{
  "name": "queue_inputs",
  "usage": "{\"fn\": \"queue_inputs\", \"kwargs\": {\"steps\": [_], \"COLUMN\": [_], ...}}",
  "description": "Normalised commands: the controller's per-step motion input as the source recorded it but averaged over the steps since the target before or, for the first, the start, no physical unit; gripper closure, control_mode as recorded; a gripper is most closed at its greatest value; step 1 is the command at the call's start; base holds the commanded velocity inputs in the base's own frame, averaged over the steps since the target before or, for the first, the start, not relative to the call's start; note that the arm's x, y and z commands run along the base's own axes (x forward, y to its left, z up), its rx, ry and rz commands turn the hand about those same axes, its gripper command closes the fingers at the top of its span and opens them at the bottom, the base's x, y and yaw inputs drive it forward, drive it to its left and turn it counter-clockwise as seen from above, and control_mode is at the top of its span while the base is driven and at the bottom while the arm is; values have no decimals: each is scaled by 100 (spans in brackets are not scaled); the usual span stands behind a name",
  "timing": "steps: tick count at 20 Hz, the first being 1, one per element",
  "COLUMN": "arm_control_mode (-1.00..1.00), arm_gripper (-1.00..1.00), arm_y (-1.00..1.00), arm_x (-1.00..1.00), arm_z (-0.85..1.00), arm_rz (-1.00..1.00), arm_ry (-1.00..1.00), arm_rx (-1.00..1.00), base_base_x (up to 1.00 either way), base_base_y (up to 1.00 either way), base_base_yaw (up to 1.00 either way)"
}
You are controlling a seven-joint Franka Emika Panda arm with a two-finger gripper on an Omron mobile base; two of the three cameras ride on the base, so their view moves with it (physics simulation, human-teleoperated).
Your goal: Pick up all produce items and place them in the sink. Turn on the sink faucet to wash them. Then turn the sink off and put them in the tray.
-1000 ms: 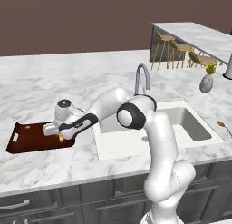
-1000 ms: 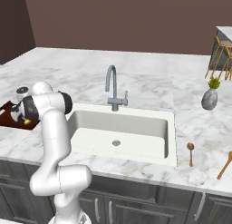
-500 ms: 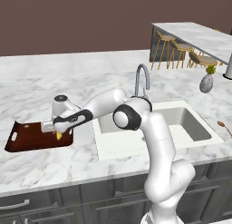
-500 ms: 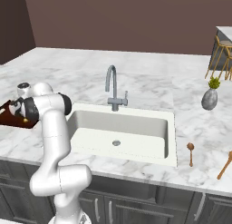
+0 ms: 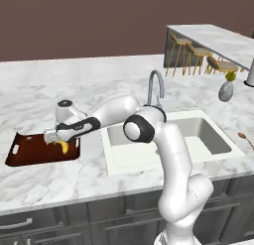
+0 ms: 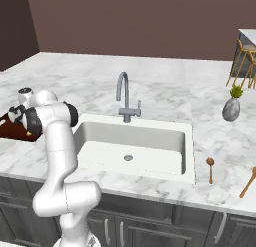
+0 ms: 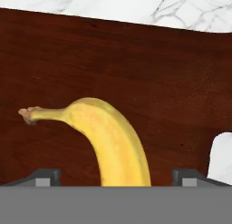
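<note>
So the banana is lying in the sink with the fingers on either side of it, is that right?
Not quite: the banana is over the tray, not in the sink, as the hand view shows. The fingers do stand on either side of it.

This is a home kitchen: a long marble worktop (image 6: pixel 165 86) runs over dark grey cabinets with bar handles (image 6: pixel 120 233), and a white sink (image 6: pixel 135 146) with a gooseneck faucet (image 6: pixel 125 97) is sunk into it. Wooden spoons (image 6: pixel 210 168) and a small vase with a plant (image 6: pixel 231 106) sit beside the basin. Behind, gold bar stools (image 5: pixel 198 58) line a raised marble counter.
</note>
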Motion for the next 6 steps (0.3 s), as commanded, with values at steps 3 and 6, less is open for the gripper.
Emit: {"fn": "queue_inputs", "kwargs": {"steps": [3,6], "arm_control_mode": [-100,-100], "arm_gripper": [-100,-100], "arm_y": [0,0], "arm_x": [0,-1], "arm_z": [29,26], "arm_rz": [0,0], "arm_ry": [2,1], "arm_rx": [-3,-1], "base_base_x": [0,0], "base_base_y": [0,0], "base_base_yaw": [0,0]}}
